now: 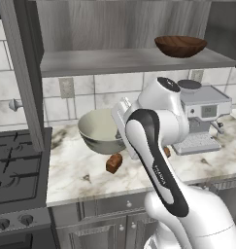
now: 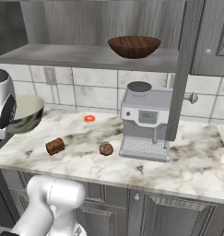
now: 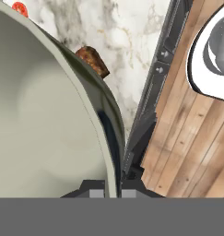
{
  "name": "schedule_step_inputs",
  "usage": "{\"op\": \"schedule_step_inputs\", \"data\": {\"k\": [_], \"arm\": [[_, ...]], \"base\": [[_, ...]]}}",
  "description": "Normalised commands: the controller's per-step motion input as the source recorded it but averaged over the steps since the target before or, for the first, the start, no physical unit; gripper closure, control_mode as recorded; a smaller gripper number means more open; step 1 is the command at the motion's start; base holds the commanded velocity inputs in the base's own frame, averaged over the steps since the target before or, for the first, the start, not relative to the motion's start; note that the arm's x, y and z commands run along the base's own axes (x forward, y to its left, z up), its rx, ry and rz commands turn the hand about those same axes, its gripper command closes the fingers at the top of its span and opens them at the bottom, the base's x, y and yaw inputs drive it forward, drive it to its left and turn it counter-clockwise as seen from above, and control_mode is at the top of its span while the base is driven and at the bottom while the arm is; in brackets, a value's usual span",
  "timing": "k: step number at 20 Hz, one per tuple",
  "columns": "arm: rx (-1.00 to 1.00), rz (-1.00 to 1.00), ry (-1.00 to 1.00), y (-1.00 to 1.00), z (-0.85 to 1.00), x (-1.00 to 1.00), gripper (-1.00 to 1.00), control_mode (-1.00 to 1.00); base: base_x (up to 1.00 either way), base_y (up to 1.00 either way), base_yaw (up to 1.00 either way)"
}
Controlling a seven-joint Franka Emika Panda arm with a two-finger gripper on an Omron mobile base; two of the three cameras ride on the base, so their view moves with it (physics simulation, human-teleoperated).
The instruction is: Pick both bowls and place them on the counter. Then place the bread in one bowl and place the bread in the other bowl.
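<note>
Fingers (image 3: 112, 193) pinched shut on the rim of the cream bowl (image 1: 101, 130), one tip inside, one outside; bowl hangs from them above the tabletop (image 1: 80, 170). Judgement: glazed ceramic, stiff, fairly heavy, slick, chips if dropped; a rim pinch lets it swing, so set down slowly. Wooden bowl (image 1: 180, 46) sits on the wall shelf (image 1: 90, 62), well above the fingers; lighter, rim grip suits. Count: two bowls, two bread pieces, bread roll (image 2: 55, 146) and round bun (image 2: 106, 148), both below.

I see the cream bowl (image 1: 101, 130) lifted over the counter (image 1: 85, 177); a bread piece (image 1: 114, 163) lies just below it; the wooden bowl (image 1: 180, 45) sits on the shelf (image 1: 114, 61) above.
</note>
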Motion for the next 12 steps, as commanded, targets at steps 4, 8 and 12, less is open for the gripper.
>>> {"op": "schedule_step_inputs", "data": {"k": [4, 8, 12], "arm": [[0.00, 0.00, 0.20, 0.17, -0.44, 0.55, 1.00, -1.00], [0.00, 0.00, 0.24, 0.21, -0.43, 0.55, 1.00, -1.00], [0.00, 0.01, 0.18, 0.28, -0.43, 0.54, 1.00, -1.00]], "base": [[0.00, 0.00, 0.00], [0.00, 0.00, 0.00], [0.00, 0.00, 0.00]]}}
